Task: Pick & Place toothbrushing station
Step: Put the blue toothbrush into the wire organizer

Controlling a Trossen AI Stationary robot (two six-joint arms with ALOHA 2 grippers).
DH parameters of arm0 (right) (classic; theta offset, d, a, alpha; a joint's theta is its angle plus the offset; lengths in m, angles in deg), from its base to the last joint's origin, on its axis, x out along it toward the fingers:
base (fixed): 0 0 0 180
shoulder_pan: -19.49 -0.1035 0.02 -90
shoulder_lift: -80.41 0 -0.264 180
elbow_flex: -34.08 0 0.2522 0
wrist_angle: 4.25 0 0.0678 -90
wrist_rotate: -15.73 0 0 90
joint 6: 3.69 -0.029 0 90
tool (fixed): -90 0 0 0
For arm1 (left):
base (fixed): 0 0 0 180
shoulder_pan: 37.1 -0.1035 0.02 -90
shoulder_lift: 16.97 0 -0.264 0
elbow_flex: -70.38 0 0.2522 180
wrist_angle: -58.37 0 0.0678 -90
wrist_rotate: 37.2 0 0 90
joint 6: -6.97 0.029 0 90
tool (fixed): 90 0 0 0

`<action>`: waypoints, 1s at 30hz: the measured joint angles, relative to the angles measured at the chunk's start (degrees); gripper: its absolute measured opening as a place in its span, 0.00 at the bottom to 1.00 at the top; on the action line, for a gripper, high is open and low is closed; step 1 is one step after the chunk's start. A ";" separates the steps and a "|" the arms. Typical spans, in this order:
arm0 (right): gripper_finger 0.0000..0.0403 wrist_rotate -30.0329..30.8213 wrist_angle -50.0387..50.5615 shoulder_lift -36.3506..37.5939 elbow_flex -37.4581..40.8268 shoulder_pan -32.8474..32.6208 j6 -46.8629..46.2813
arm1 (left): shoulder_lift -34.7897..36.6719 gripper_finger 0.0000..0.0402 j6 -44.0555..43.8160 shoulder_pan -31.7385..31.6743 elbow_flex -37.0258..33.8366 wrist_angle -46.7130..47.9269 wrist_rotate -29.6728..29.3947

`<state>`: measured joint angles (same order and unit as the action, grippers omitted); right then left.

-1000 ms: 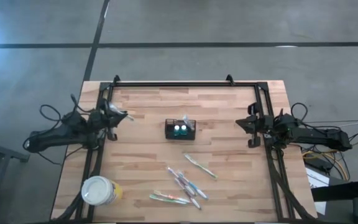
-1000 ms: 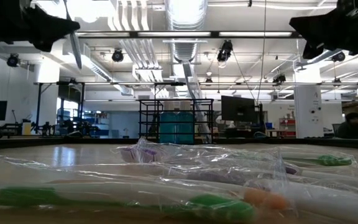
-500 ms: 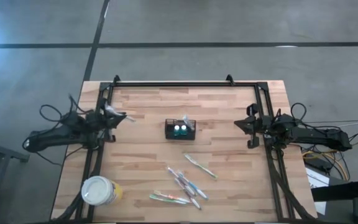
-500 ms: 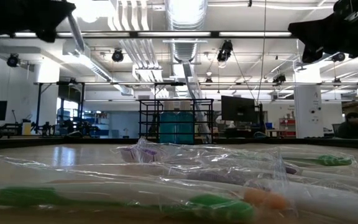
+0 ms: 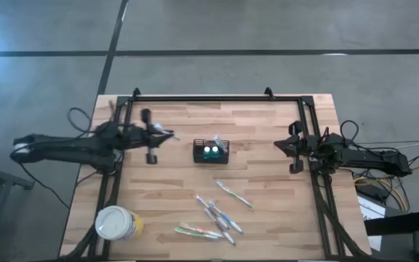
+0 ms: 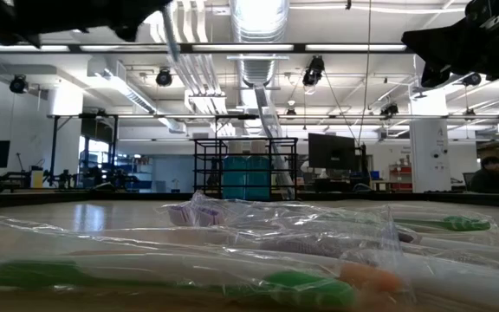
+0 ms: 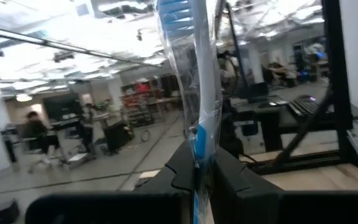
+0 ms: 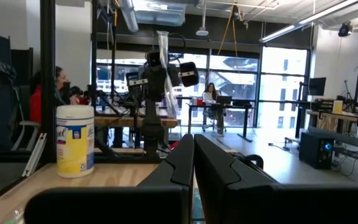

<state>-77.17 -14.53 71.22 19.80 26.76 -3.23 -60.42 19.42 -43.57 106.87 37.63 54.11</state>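
Observation:
The toothbrushing station [image 5: 211,151], a small black wire caddy with two teal items inside, stands at the table's middle and also shows in the low view [image 6: 247,169]. My left gripper [image 5: 158,135] hangs left of it, above the table, shut on a toothbrush in clear wrap [image 7: 188,62], blue bristles up. Several more wrapped toothbrushes [image 5: 213,212] lie flat on the table nearer the front edge. My right gripper [image 5: 281,145] waits shut at the table's right edge with nothing in it [image 8: 193,146]. My left gripper pinches the wrapped toothbrush's handle [image 7: 199,142] between its two fingers. The fingers come about level from the table's left and lie across the brush. The brush stands roughly upright, bristle end up, lifted clear of the table; some wrap hangs below the fingers.
A round yellow cup with a white lid [image 5: 115,223] stands at the near left corner. A black frame [image 5: 202,97] runs along the table's far, left and right sides. Bare wood lies between my left gripper and the caddy.
My left gripper has gone toward the table's right, toward the caddy, and risen, most of it in the last half second. The wrapped toothbrush has travelled with it, staying in the hold and clear of the table.

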 joint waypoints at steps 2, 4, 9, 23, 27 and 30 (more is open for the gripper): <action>0.02 -0.02 0.37 0.00 0.00 0.00 -0.06 | -5.04 0.06 -0.01 -0.86 1.38 -2.08 1.53; 0.02 -0.02 1.05 0.00 0.00 0.02 -0.06 | -9.24 0.05 -0.17 -2.38 2.89 -2.17 2.64; 0.02 -0.02 1.40 -0.35 0.00 0.00 -0.06 | -17.97 0.05 -5.95 -7.74 4.75 -5.52 6.39; 0.02 -0.02 1.50 -0.72 0.00 0.01 0.62 | -31.98 0.05 -10.78 -11.07 4.16 -18.32 10.11; 0.02 -0.02 1.47 -0.74 -0.02 0.01 0.60 | -34.00 0.05 -10.82 -11.09 4.14 -19.73 10.26; 0.02 -0.02 1.47 -0.74 -0.02 0.02 0.24 | -34.85 0.05 -10.84 -11.09 4.14 -19.76 11.28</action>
<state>-77.19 -13.06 70.48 19.78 26.78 -2.99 -95.27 8.58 -54.66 111.01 17.87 65.39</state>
